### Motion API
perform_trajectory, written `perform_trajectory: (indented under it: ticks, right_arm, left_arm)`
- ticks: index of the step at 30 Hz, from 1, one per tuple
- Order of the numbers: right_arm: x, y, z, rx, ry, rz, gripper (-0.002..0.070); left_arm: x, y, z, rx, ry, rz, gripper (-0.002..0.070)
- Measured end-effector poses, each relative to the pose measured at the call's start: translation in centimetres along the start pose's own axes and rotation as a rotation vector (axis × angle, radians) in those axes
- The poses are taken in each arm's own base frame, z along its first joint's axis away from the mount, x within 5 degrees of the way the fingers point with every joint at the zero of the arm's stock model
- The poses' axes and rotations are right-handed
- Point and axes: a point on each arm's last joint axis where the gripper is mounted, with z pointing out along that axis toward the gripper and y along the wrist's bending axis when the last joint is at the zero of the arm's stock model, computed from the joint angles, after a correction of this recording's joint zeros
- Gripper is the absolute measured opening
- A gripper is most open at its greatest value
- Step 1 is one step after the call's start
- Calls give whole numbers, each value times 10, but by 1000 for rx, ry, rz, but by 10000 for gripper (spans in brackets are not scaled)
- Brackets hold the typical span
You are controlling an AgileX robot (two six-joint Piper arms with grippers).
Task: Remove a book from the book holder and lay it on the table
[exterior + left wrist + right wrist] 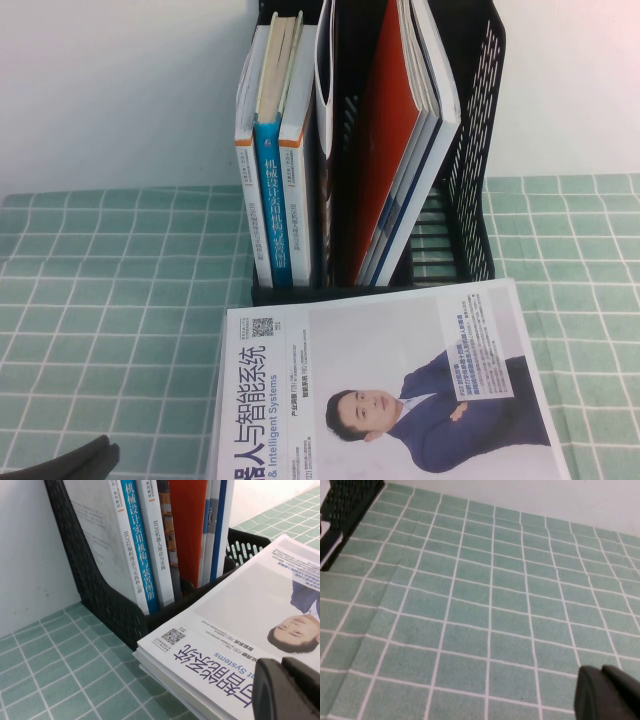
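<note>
We judge the task essentially done: the magazine (400,390) lies flat, cover up, on the green checked table (100,300) just in front of the black book holder (470,150). Our left gripper (287,690) hovers by the magazine's near edge (we cannot tell its jaws), empty as far as we see. Only the right wrist view shows the right gripper (607,692), jaws closed on nothing over bare cloth, while the left wrist view shows the magazine resting on other issues.
</note>
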Motion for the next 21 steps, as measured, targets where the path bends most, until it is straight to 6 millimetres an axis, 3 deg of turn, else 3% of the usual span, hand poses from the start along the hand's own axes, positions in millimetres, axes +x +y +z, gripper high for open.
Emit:
perform_trajectory:
  ticks: [11,21]
  right_arm:
    - [0,1,0,-9,-1,194,-2]
    - [-1,3,0,-44,-5,205,-2]
  left_arm:
    - [0,0,0,0,0,0,-3]
    - [0,0,0,0,0,0,-3]
